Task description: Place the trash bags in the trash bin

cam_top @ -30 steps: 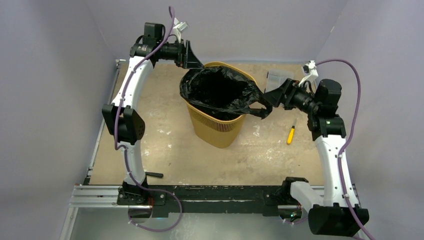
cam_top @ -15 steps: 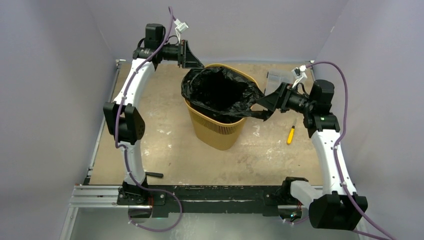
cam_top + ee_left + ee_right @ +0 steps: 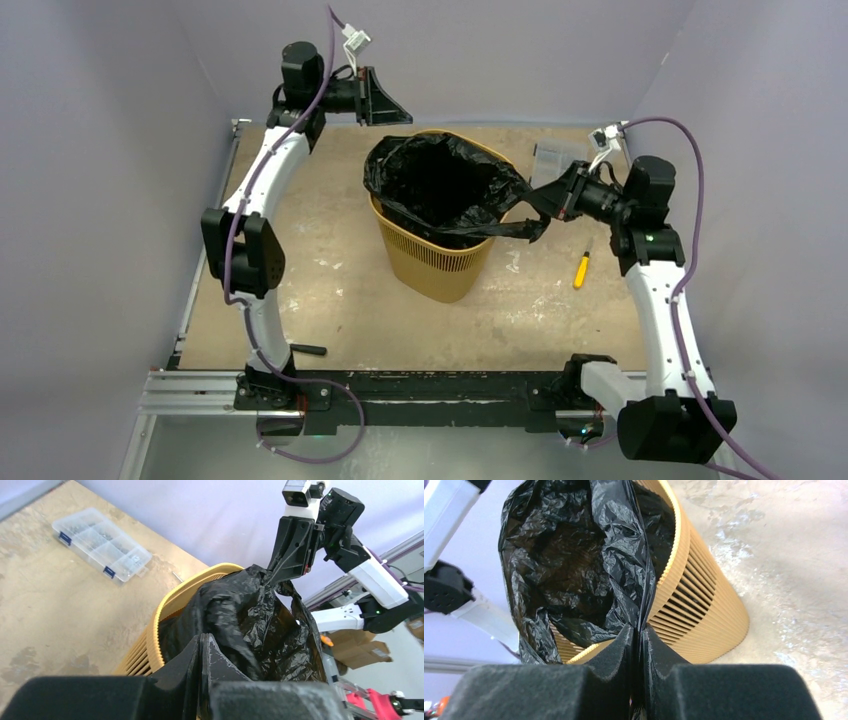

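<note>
The left gripper [image 3: 403, 118] hung just behind the trash bin [image 3: 432, 265], its black fingers pressed together. The bin was a ribbed, orange-yellow, tapering basket. A crinkled, glossy black trash bag [image 3: 440, 185] lined it, one stretched corner pinched by the right gripper [image 3: 638, 635].

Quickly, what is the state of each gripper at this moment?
Left gripper: closed, holding nothing that shows.
Right gripper: closed on the edge of the black trash bag.
</note>
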Robot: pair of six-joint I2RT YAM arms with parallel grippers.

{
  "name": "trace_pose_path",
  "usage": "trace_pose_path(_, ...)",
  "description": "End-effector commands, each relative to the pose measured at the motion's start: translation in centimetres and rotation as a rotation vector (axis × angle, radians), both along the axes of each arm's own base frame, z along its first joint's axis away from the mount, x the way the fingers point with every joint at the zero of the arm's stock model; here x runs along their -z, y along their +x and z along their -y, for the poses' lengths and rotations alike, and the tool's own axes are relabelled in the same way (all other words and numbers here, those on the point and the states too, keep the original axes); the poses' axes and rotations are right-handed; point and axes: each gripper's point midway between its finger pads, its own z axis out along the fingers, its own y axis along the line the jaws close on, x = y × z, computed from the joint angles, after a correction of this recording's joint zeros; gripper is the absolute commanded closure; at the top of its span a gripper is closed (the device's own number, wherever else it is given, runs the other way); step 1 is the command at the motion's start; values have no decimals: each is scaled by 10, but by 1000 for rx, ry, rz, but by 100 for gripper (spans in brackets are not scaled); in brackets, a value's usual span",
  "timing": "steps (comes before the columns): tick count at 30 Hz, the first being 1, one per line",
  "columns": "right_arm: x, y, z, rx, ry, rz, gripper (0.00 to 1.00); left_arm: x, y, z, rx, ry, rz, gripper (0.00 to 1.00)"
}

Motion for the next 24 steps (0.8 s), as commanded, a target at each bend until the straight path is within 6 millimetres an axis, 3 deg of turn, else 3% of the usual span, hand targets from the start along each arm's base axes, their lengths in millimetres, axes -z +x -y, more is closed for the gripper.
trace_pose_path(1, -34, 11, 12, 84, -57, 114, 88, -63, -18, -11, -107, -2, 232, 100)
trace_pose_path(7, -60, 23, 20, 135, -93, 192, 88, -56, -11, -27, -260, 137, 321, 100)
trace_pose_path(8, -61, 22, 17, 114, -87, 195, 88, -52, -8, -30, -286, 157, 317, 93)
trace_pose_path(10, -60, 20, 10, 53, -70, 192, 85, -36, 5, -38, -349, 223, 282, 65)
trace_pose_path(11, -57, 21, 9, 41, -69, 186, 83, -27, 11, -41, -368, 254, 261, 57)
trace_pose_path(15, -42, 16, 4, -13, -73, 157, 78, 3, 23, -41, -358, 308, 167, 43)
trace_pose_path(17, -38, 15, 3, -22, -74, 144, 76, 20, 27, -47, -376, 383, 124, 41)
trace_pose_path(20, -35, 13, 2, -49, -80, 137, 74, 28, 25, -47, -352, 401, 104, 37)
trace_pose_path(24, -34, 11, -2, -77, -65, 130, 73, 39, 13, -41, -255, 399, 60, 41)
